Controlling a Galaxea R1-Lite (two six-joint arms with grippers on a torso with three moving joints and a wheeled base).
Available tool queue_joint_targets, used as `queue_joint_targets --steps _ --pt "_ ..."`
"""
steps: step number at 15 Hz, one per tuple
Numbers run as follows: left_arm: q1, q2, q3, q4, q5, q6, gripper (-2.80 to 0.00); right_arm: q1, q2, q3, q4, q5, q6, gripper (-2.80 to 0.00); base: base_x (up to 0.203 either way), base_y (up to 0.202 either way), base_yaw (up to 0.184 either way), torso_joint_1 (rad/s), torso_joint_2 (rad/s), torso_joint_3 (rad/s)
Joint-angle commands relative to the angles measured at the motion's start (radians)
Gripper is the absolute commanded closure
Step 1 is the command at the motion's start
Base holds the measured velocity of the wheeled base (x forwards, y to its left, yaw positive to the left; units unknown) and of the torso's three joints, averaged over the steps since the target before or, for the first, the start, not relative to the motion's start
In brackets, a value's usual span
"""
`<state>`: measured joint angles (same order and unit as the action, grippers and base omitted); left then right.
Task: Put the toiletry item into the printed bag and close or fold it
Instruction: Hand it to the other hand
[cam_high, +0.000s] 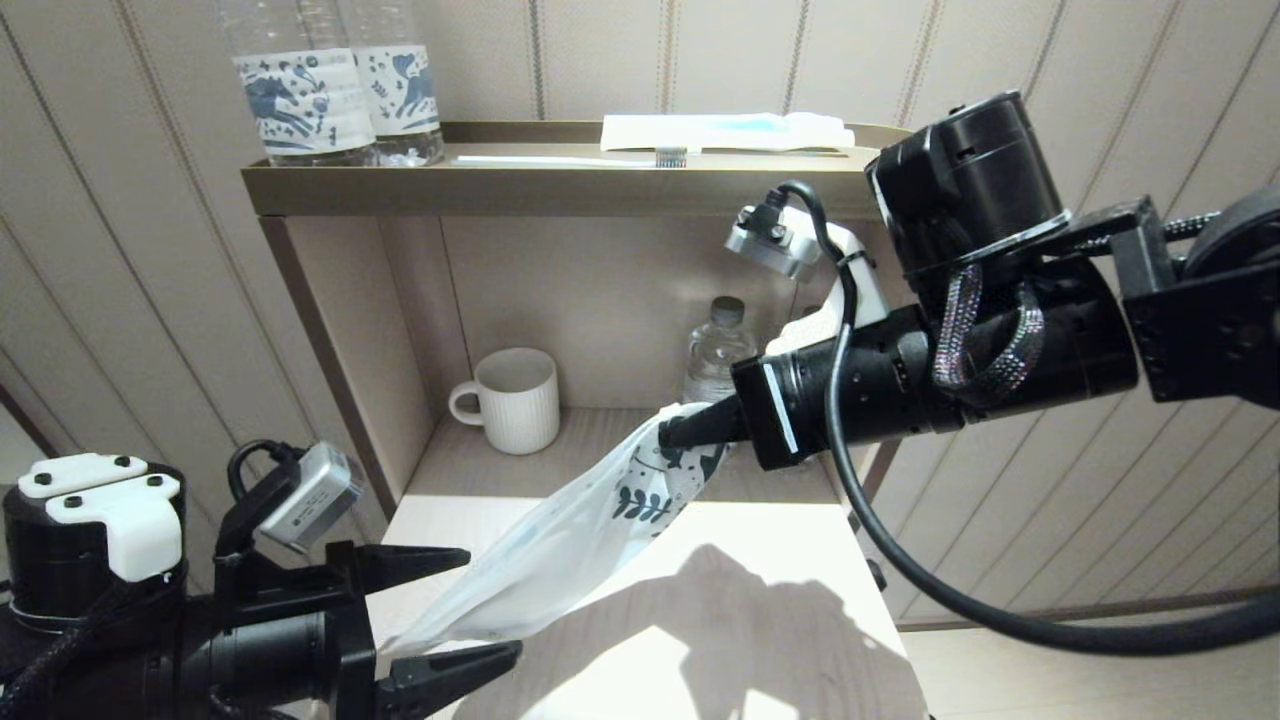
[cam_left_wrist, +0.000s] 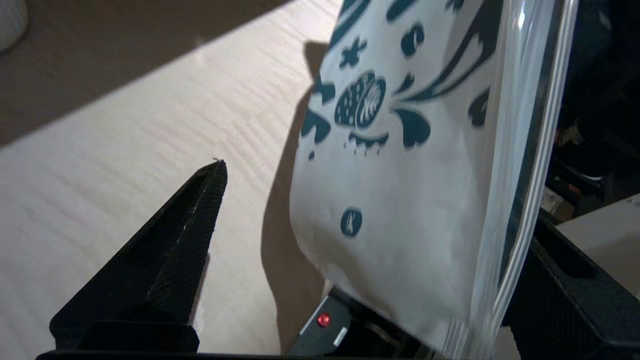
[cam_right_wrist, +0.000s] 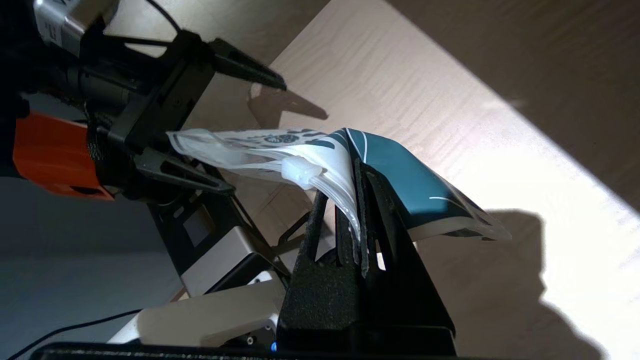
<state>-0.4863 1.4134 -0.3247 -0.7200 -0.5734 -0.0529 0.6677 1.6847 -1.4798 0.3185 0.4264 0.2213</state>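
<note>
**Plastic pouch strung between two grippers, held at one end only**

Plastic, thin and half see-through, is what you are handling: the printed bag (cam_high: 570, 540) hangs in the air above the pale table (cam_high: 760, 560), its long axis running from the near corner of that table up and away toward the shelf unit (cam_high: 560, 190).

Nearest you, the left gripper (cam_high: 455, 610) stands spread wide. The bag's plain end lies between its two fingers, and you can see a gap beside one of them, so nothing is clamped there.

Farther along, the right gripper (cam_high: 690, 425) is pressed together on the leaf-printed end, close by the white slider (cam_right_wrist: 300, 172), and carries the bag alone.

Beyond it, on top of the shelf unit, lies the toothbrush packet (cam_high: 725, 130), well apart from the bag. I judge the left arm is the one free to fetch it.
</note>
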Motion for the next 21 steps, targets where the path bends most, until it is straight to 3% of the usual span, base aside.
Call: queue_joint_targets --steps 1,14,15,21 --pt "0.000 0.002 -0.035 -0.003 -0.003 -0.001 -2.80 0.001 0.005 -0.008 0.014 0.013 0.002 0.00 0.000 0.000 0.000 0.000 0.00 0.000" --pt "0.000 0.036 -0.017 -0.003 0.002 0.006 -2.80 -0.023 0.011 -0.027 0.020 0.055 0.000 0.00 0.000 0.000 0.000 0.000 0.00 0.000" --pt "0.000 0.035 -0.016 -0.001 0.001 0.015 0.00 -0.022 0.011 -0.027 0.020 0.055 0.000 0.00 0.000 0.000 0.000 0.000 0.00 0.000" --pt "-0.005 0.035 -0.031 0.001 -0.003 0.019 0.00 -0.014 0.004 -0.025 0.020 0.055 0.001 0.00 0.000 0.000 0.000 0.000 0.00 0.000"
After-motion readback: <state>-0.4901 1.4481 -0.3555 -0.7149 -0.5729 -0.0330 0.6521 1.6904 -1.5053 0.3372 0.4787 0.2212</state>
